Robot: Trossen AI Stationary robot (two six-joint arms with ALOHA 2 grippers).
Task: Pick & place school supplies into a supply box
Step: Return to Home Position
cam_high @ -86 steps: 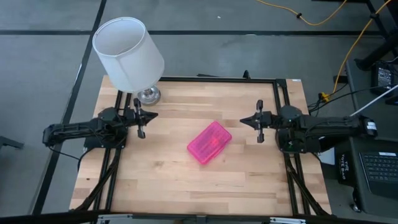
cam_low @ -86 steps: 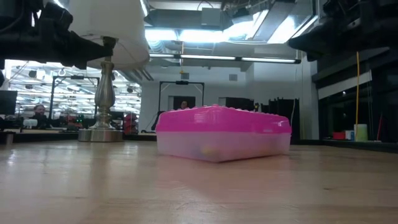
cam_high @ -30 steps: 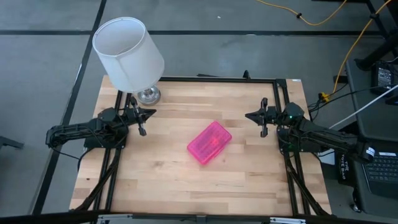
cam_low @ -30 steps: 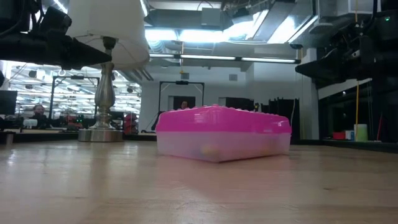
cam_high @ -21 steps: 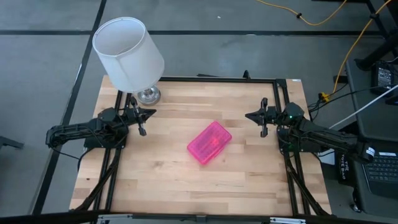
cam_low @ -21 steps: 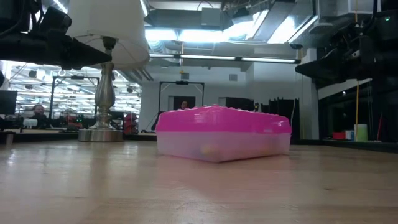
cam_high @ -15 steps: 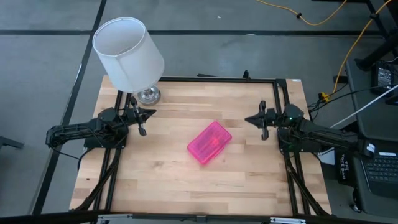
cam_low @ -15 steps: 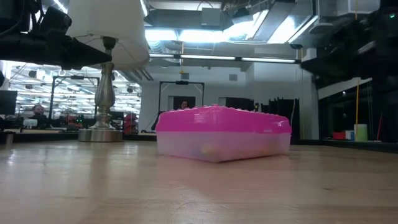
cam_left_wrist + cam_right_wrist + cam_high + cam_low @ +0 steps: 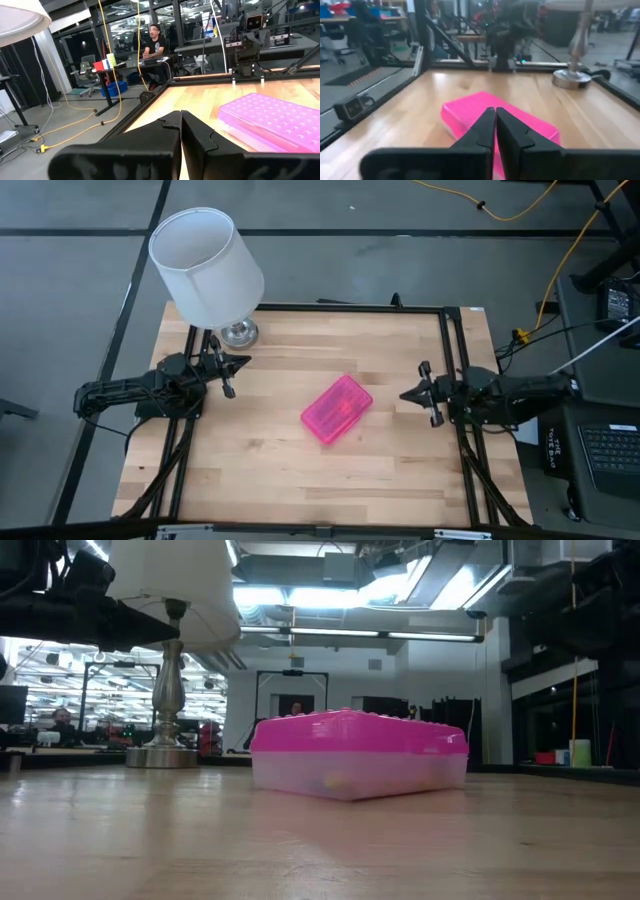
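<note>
The wooden tabletop (image 9: pixel 260 470) lay bare along its near edge. Past that, about mid-table and turned at an angle to the edges, sat the supply box (image 9: pixel 337 408). Its pink dotted lid (image 9: pixel 358 730) was down flat on the clear base (image 9: pixel 400 775), and nothing touched it.

Just beyond the box and off to the right side, the right gripper (image 9: pixel 425 391) hung over the frame edge, well apart from the box and pointing in toward it. In its own wrist view the two dark fingers (image 9: pixel 512 131) were pressed together with nothing between them, and the box (image 9: pixel 465 109) lay ahead of them.

A little farther back on the left side, the left gripper (image 9: pixel 224 367) hung near the edge, also well apart from the box. Its fingers (image 9: pixel 170 125) were closed on themselves and held nothing.

At the far left corner stood a lamp (image 9: pixel 238 332) with a white shade (image 9: pixel 205 265), its metal foot on the tabletop.

Behind the tabletop, a person (image 9: pixel 154 47) sat at a desk in the room.
</note>
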